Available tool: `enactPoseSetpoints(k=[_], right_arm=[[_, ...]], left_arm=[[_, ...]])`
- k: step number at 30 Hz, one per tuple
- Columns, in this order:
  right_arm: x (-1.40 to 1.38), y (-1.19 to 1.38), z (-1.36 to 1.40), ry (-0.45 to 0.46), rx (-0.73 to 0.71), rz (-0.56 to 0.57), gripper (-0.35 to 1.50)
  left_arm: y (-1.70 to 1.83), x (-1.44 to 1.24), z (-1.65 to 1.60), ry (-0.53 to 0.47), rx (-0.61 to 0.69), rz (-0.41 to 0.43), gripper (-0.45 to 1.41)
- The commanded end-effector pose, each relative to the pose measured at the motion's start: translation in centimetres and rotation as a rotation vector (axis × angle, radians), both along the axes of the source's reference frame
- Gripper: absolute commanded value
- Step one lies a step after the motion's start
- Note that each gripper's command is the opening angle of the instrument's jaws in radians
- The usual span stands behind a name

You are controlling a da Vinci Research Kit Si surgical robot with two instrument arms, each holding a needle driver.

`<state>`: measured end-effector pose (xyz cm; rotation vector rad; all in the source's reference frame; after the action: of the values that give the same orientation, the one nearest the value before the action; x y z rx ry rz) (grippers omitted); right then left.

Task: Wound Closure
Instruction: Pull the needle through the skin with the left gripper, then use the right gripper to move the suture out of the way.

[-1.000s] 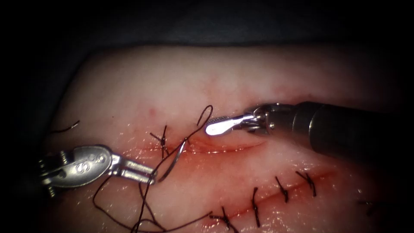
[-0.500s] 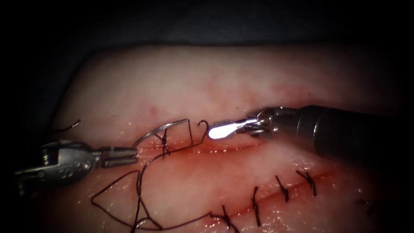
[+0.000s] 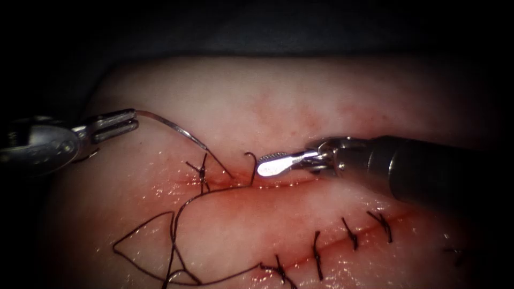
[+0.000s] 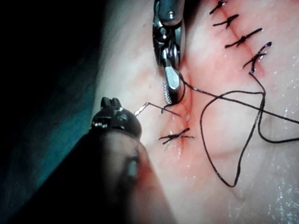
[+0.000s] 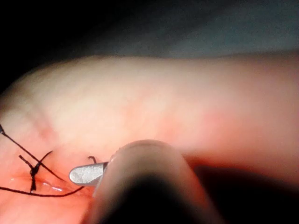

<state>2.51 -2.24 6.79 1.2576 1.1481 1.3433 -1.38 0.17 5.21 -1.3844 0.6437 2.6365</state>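
Note:
On the tissue (image 3: 300,96) the open cut (image 3: 292,182) runs across, with one knotted stitch (image 3: 203,174) at its left end. My left tool (image 3: 126,122) is up and to the left of the cut, shut on the curved needle (image 3: 171,127) near its tip end. The needle is free of the tissue, also seen from the left wrist (image 4: 145,106). Thread (image 3: 219,163) runs from the needle's tail down into the cut beside the stitch. My right tool (image 3: 270,163) hovers over the cut's middle, jaws slightly open and holding nothing (image 5: 86,174). A short thread tail (image 3: 250,156) curls just left of it.
A second cut (image 3: 342,243) lower right is held by several dark stitches. Loose thread (image 3: 171,235) loops over the tissue below the open cut, down to the lower stitches. Red fluid wets the tissue around the open cut. Dark cloth lies beyond the tissue's far edge.
The left tool has carried the needle from beside the cut up and to the left, drawing thread through; the tail by the right tool is about as long as before. The right tool has barely moved.

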Motion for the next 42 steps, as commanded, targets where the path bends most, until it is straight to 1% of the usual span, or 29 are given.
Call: enactPoseSetpoints(k=[1,3,4,5,6,7,8,10,11,12,13,15,17,18,20,21,22,23,24,26,28,30,32,34,36,37,39,42], right_arm=[[0.1,0.03,-0.02,0.002,-0.029,-0.002,0.32],[0.09,0.02,-0.05,-0.005,-0.116,-0.002,0.36],[0.06,0.02,-0.09,-0.013,-0.227,0.0,0.39],[0.03,0.02,-0.12,-0.037,-0.341,0.011,0.51],[0.01,0.02,-0.14,-0.046,-0.387,0.019,0.61],[0.0,0.01,-0.15,-0.047,-0.433,0.03,0.64],[-0.03,-0.01,-0.19,-0.049,-0.532,0.046,0.73],[-0.06,-0.02,-0.23,-0.059,-0.59,0.049,0.74],[-0.08,-0.04,-0.27,-0.08,-0.669,0.053,0.76],[-0.09,-0.04,-0.3,-0.089,-0.715,0.054,0.81],[-0.1,-0.05,-0.33,-0.09,-0.726,0.053,0.83],[-0.12,-0.1,-0.41,-0.11,-0.79,0.055,0.79],[-0.11,-0.15,-0.5,-0.137,-0.825,0.06,0.74],[-0.11,-0.16,-0.53,-0.141,-0.824,0.061,0.76],[-0.1,-0.16,-0.58,-0.152,-0.821,0.064,0.71],[-0.1,-0.15,-0.62,-0.167,-0.823,0.067,0.83],[-0.09,-0.16,-0.71,-0.22,-0.772,0.084,1.04],[-0.08,-0.17,-0.76,-0.238,-0.763,0.089,1.01],[-0.06,-0.18,-0.83,-0.255,-0.713,0.103,0.94],[-0.02,-0.21,-0.92,-0.266,-0.64,0.129,0.91],[0.04,-0.24,-1.02,-0.266,-0.581,0.171,0.93],[0.14,-0.28,-1.12,-0.241,-0.524,0.2,0.96],[0.21,-0.3,-1.17,-0.233,-0.496,0.214,0.96],[0.27,-0.29,-1.2,-0.224,-0.467,0.233,0.96],[0.41,-0.27,-1.22,-0.214,-0.433,0.256,0.96],[0.49,-0.27,-1.23,-0.195,-0.396,0.263,0.96],[0.56,-0.26,-1.24,-0.185,-0.381,0.274,0.96],[0.71,-0.25,-1.26,-0.152,-0.317,0.294,0.96]], left_arm=[[0.12,-0.05,0.01,-0.02,-0.016,-0.014,-0.45],[0.23,-0.03,-0.02,-0.066,-0.034,-0.044,-0.45],[0.33,0.0,-0.04,-0.102,-0.04,-0.067,-0.45],[0.44,0.05,-0.06,-0.139,-0.054,-0.087,-0.45],[0.48,0.06,-0.07,-0.16,-0.061,-0.101,-0.45],[0.52,0.08,-0.08,-0.176,-0.072,-0.108,-0.45],[0.6,0.13,-0.12,-0.214,-0.092,-0.129,-0.45],[0.67,0.15,-0.16,-0.245,-0.115,-0.137,-0.45],[0.71,0.15,-0.19,-0.271,-0.119,-0.128,-0.45],[0.73,0.14,-0.21,-0.284,-0.121,-0.122,-0.45],[0.74,0.13,-0.22,-0.284,-0.12,-0.123,-0.45],[0.71,0.11,-0.23,-0.283,-0.124,-0.124,-0.45],[0.56,0.11,-0.18,-0.275,-0.143,-0.12,-0.45],[0.5,0.12,-0.15,-0.28,-0.141,-0.125,-0.45],[0.38,0.12,-0.1,-0.285,-0.122,-0.123,-0.45],[0.32,0.13,-0.07,-0.287,-0.11,-0.124,-0.45],[0.19,0.13,0.01,-0.281,-0.092,-0.134,-0.45],[0.14,0.13,0.05,-0.285,-0.087,-0.138,-0.45],[0.08,0.12,0.1,-0.286,-0.083,-0.143,-0.45],[0.01,0.1,0.18,-0.28,-0.084,-0.15,-0.45],[-0.04,0.08,0.28,-0.283,-0.08,-0.155,-0.45],[-0.09,0.04,0.38,-0.289,-0.072,-0.162,-0.45],[-0.11,0.01,0.42,-0.293,-0.065,-0.168,-0.45],[-0.14,-0.03,0.45,-0.291,-0.069,-0.17,-0.45],[-0.2,-0.06,0.49,-0.288,-0.076,-0.172,-0.45],[-0.24,-0.06,0.51,-0.288,-0.08,-0.171,-0.45],[-0.27,-0.06,0.52,-0.284,-0.083,-0.172,-0.45],[-0.32,-0.05,0.55,-0.284,-0.083,-0.174,-0.45]])
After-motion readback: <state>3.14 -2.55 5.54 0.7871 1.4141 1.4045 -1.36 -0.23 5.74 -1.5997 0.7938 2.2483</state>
